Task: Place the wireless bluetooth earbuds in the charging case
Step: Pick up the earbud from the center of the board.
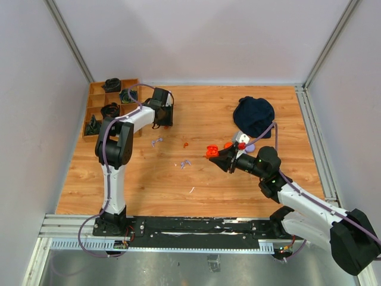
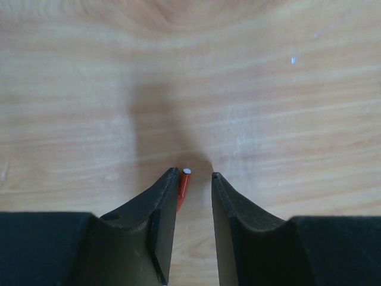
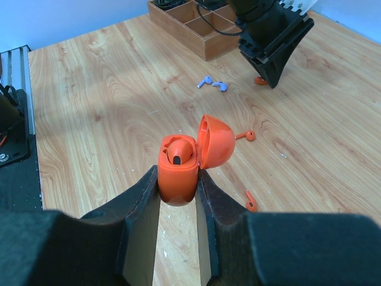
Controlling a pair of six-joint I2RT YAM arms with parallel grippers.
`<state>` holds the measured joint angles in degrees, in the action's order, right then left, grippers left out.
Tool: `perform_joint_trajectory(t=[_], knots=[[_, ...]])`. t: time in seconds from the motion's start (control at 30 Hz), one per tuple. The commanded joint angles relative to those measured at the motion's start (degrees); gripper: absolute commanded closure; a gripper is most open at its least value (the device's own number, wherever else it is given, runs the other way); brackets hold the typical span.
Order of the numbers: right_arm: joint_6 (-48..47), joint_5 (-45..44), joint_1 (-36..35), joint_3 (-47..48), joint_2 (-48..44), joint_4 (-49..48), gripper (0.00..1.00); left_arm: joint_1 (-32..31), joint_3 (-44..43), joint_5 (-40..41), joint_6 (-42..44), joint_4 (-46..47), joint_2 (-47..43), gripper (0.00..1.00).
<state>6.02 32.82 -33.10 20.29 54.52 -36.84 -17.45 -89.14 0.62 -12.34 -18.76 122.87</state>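
Right jaws clamp the orange case (image 3: 178,179), lid open, one earbud (image 3: 177,154) seated inside. Left jaws stand narrow around a loose orange earbud (image 2: 183,186) on the surface (image 2: 190,71), touching just one side.

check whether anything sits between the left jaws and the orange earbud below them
Nothing visible does: the orange earbud lies on the wooden table right between the left jaws, close against one of them.
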Motion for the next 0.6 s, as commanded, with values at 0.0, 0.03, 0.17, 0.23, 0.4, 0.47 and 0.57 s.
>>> perform_joint_trajectory(t=[0.0, 0.03, 0.17, 0.23, 0.4, 0.47, 0.57], knots=[[-0.84, -0.66, -0.44, -0.17, -1.00, 0.27, 0.95, -1.08, 4.45, -2.58, 3.68, -3.62, -3.28, 0.66], [-0.84, -0.62, -0.45, -0.12, -1.00, 0.28, 0.95, -1.30, 5.26, -2.79, 4.50, -3.71, -3.90, 0.65], [-0.67, -0.49, -0.36, -0.08, -0.92, 0.28, 0.95, -2.39, 7.76, -5.22, 7.60, -4.08, -5.53, 0.65], [-0.66, -0.46, -0.47, -0.05, -0.83, 0.28, 0.95, -2.91, 8.22, -5.54, 8.82, -4.82, -5.70, 0.65], [-0.57, -0.35, -0.45, 0.01, -0.95, 0.37, 0.95, -3.78, 8.41, -5.38, 10.95, -7.17, -6.11, 0.63], [-0.65, -0.35, -0.44, 0.10, -0.99, 0.52, 0.95, -3.97, 8.73, -4.65, 10.82, -7.99, -7.00, 0.63], [-0.66, -0.48, -0.43, 0.10, -1.00, 0.72, 0.95, -4.08, 9.54, -4.63, 9.53, -8.43, -9.28, 0.63]])
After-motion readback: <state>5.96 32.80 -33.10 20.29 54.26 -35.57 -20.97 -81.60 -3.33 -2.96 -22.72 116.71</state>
